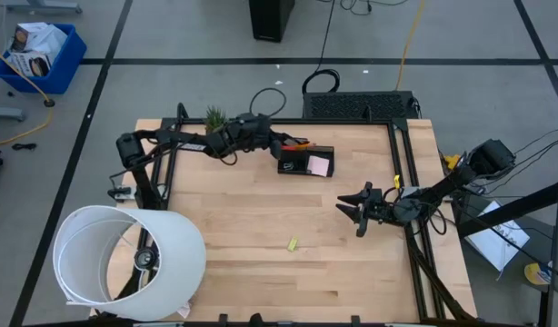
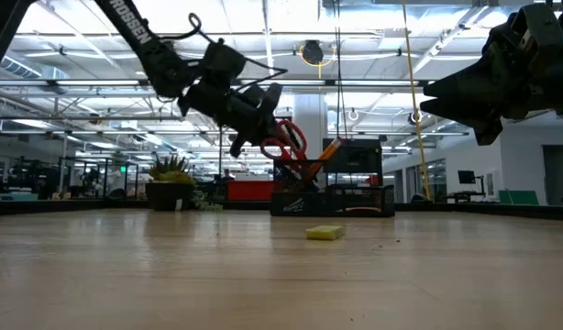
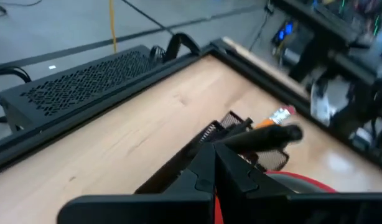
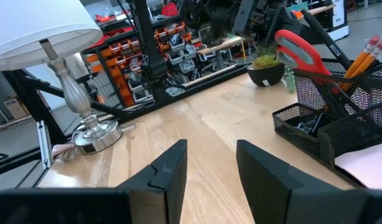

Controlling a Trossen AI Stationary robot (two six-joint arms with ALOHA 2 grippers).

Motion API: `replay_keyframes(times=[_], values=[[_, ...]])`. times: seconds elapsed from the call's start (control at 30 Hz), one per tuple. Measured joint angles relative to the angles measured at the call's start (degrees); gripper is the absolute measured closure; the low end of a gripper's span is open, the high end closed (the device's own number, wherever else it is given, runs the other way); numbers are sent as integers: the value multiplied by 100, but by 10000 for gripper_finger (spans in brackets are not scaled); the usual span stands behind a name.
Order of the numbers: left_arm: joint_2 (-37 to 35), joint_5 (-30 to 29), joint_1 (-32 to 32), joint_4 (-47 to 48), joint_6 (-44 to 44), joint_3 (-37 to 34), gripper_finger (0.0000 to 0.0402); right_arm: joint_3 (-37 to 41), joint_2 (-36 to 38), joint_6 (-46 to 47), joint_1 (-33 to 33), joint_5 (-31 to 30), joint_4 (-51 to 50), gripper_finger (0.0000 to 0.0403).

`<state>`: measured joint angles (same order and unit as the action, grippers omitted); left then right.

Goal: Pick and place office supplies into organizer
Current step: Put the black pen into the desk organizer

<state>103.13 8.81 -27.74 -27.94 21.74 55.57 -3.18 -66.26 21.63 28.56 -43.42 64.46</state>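
Left pincer [image 1: 281, 145] shut — right pincer [image 1: 352, 208] open

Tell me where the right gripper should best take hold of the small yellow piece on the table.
The small yellow piece lies flat and alone on the bare table. Probably best to come straight down from above and pinch across its short sides. The right gripper, open, hovers nearby.

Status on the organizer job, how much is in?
Done: pencils and pink pad sit in the organizer. In hand: left pincer, shut, at the red scissors above it. Left: yellow-green piece on the table; right pincer waits open.
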Motion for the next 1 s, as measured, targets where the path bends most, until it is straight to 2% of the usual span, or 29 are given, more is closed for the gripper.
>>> replay_keyframes(times=[0.2,0.43,0.77,1.0], values=[[0,-165,245,1286,-858,671,401,1,0,0,0,0,-1,271],[0,-479,481,1938,-1568,1114,401,1,0,0,-1,0,0,271],[-83,-455,506,2595,-1303,1196,401,1,0,0,-1,0,-1,271],[-556,-383,513,2973,-1463,1180,386,0,-2,0,-1,0,-1,271]])
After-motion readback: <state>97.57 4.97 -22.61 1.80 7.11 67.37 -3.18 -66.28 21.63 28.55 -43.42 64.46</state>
